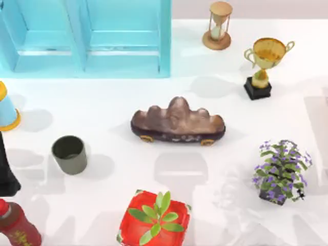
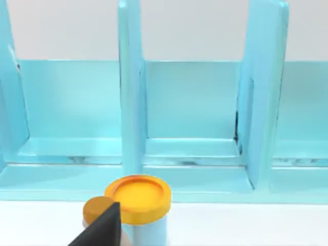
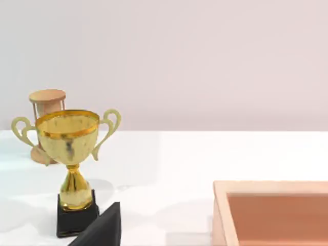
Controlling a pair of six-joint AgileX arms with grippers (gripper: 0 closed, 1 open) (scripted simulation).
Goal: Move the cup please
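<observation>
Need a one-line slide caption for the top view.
Olive-grey cup stands upright and untouched at table's left, between blue jar and rock ornament.

White table [image 1: 113,102] bearing cup [image 1: 69,154], rock ornament [image 1: 177,123], trophy [image 1: 265,64], hourglass [image 1: 219,25], two potted plants (red [image 1: 155,219], purple-flowered [image 1: 281,171]), blue shelf [image 1: 87,36].

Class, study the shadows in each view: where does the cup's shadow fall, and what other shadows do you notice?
Top view: the cup casts a soft shadow toward the table's right; broad faint shadows cross the table. Right wrist view: the trophy has a soft shadow around its base.
</observation>
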